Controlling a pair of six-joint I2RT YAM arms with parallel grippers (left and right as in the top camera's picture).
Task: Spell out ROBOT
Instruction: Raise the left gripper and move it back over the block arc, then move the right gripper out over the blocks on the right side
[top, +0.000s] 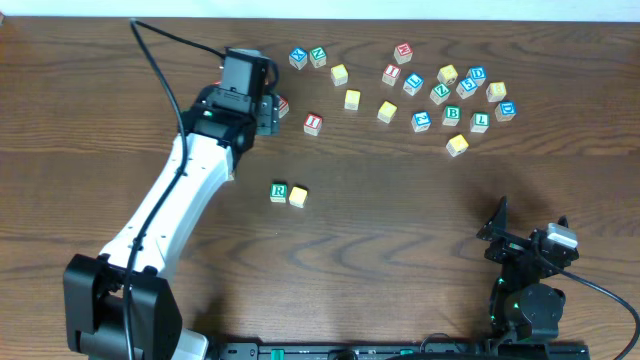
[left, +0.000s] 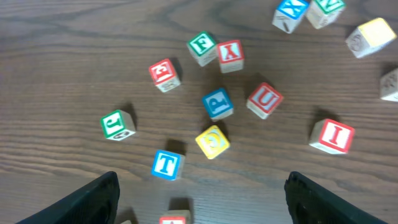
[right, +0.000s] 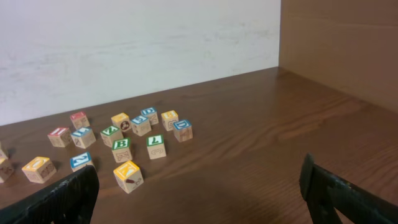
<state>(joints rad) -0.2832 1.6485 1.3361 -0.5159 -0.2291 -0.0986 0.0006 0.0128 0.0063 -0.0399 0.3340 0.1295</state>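
R block (top: 278, 191) mid-table, second block (top: 298, 196) touching its right side, I block (top: 313, 123) behind them, block cluster (top: 451, 115) far right

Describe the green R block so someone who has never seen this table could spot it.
On the table, look nearer the robot than the scatter of blocks along the far edge, right of the white left arm. Two blocks sit there alone, side by side. The R block is the left one, lettered in green; its only neighbour is the yellow block.
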